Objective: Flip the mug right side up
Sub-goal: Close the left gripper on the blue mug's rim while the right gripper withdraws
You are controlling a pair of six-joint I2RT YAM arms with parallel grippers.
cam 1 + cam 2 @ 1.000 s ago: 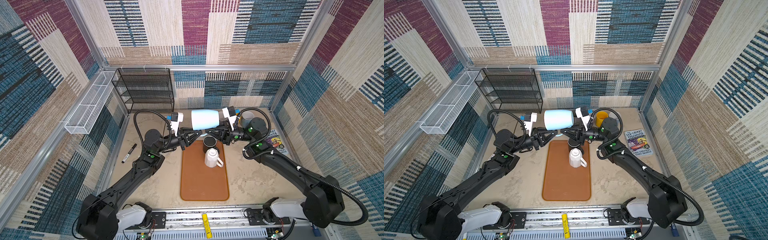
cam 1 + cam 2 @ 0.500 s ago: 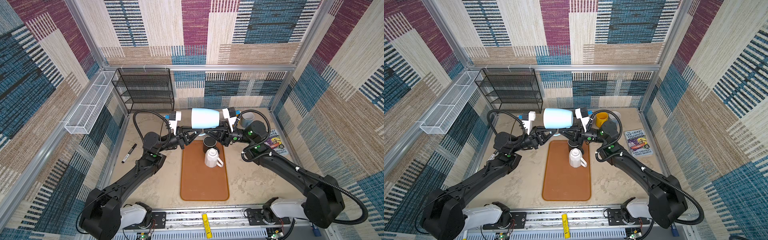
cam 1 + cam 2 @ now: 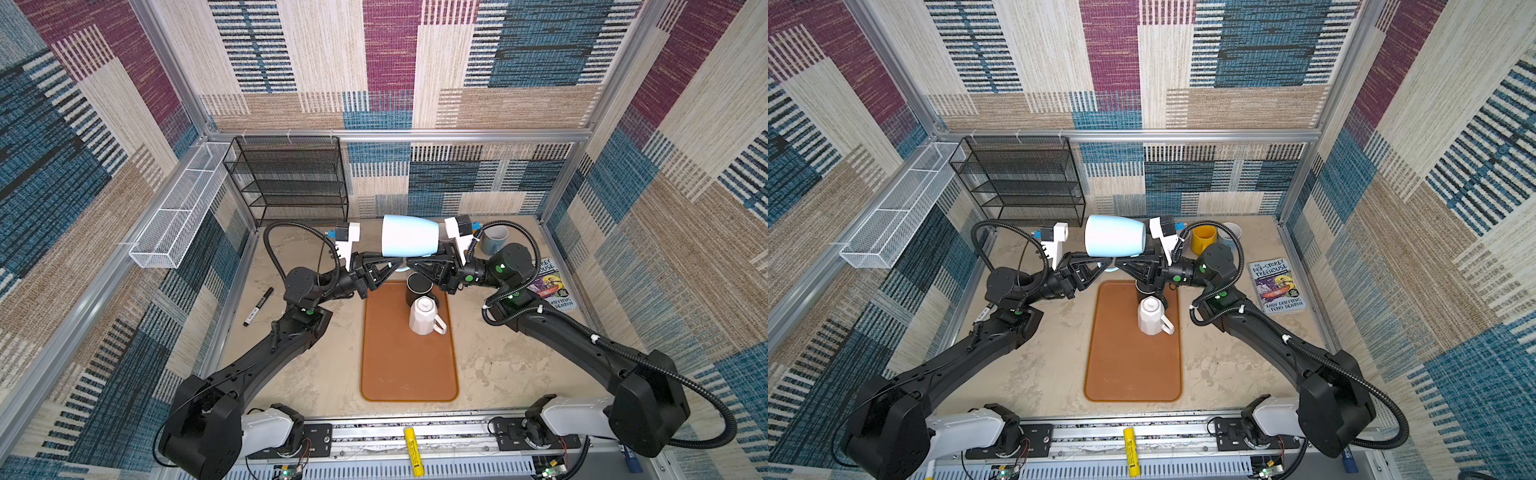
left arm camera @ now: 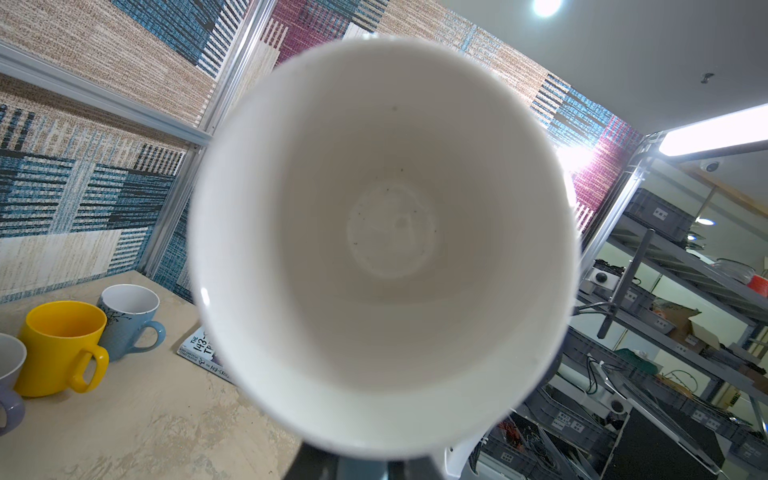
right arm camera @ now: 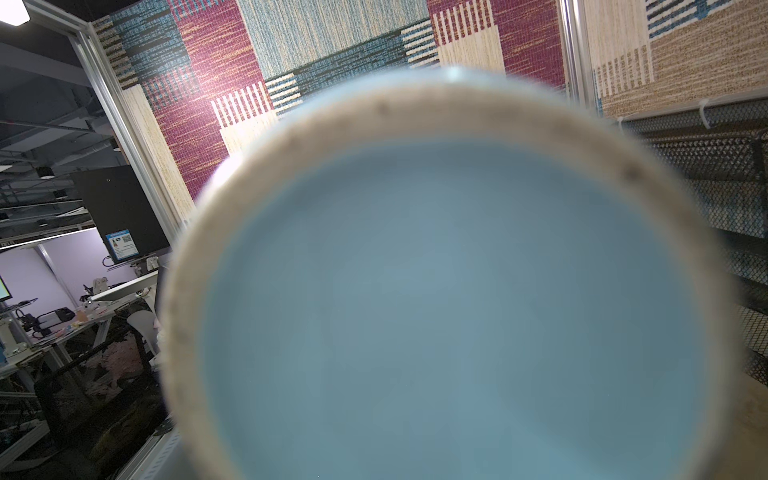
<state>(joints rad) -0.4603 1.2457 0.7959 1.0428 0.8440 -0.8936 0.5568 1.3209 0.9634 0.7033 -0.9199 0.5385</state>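
A light blue mug (image 3: 409, 242) hangs on its side in the air above the far end of the brown tray (image 3: 409, 365). Its white mouth (image 4: 386, 232) faces the left wrist camera and its blue base (image 5: 449, 299) fills the right wrist view. The handle (image 3: 1111, 267) points down. My left gripper (image 3: 397, 263) and right gripper (image 3: 412, 263) meet tip to tip under the mug, both shut on that handle. A strip of the blue handle (image 4: 360, 470) shows between the left gripper's dark fingers. The right gripper's fingers are hidden behind the base in its wrist view.
On the tray, a white mug (image 3: 424, 318) stands base up, with a black mug (image 3: 417, 286) just behind it. A yellow mug (image 3: 1203, 239), a blue-grey mug (image 3: 494, 239) and a book (image 3: 555, 289) sit at the back right. A marker (image 3: 257, 306) lies left. A black wire rack (image 3: 291, 178) stands at the back.
The left gripper's jaws have drawn in on the handle and its arm has settled slightly. The mug and the right arm have hardly moved.
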